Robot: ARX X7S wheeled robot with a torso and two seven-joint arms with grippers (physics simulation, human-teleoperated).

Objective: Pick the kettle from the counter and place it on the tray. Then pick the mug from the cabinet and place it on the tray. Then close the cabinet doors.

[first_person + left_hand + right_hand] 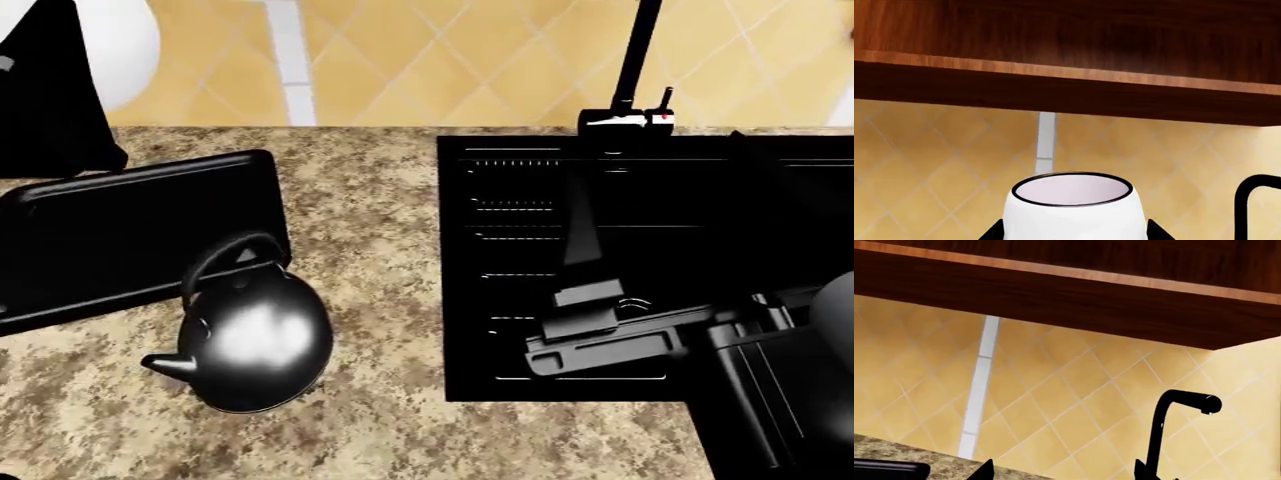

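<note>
While the counter (387, 200) lay broad under me, the kettle (251, 340) sat on it beside the tray (134, 235), not inside, so order had slipped. My left claw (1074, 235) gripped the mug (1073, 205) below the cabinet (1067, 50); a careless descent could knock the kettle. Right claw (1064, 470) hung wide, empty.

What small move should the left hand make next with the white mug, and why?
Probably lower the left hand toward the glossy black rectangular tray. It grips the small white mug high up, just under the wooden cabinet, and the tray's surface looks bare.
</note>
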